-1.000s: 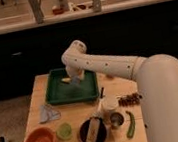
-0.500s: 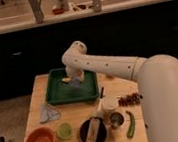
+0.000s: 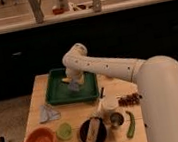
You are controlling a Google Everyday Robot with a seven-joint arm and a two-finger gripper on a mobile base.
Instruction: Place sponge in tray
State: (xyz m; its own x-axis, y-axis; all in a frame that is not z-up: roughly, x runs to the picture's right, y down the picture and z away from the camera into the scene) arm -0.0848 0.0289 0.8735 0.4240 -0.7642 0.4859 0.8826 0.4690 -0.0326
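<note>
Our gripper hangs over the green tray, apparently holding the bluish sponge just at its tip. We judge the sponge light and squashy, best pinched across its middle. The gripper appears slightly lower than a moment earlier.

The white arm is reached out leftward from the body and bent down at the elbow; below it the gripper is pointed downward.
</note>
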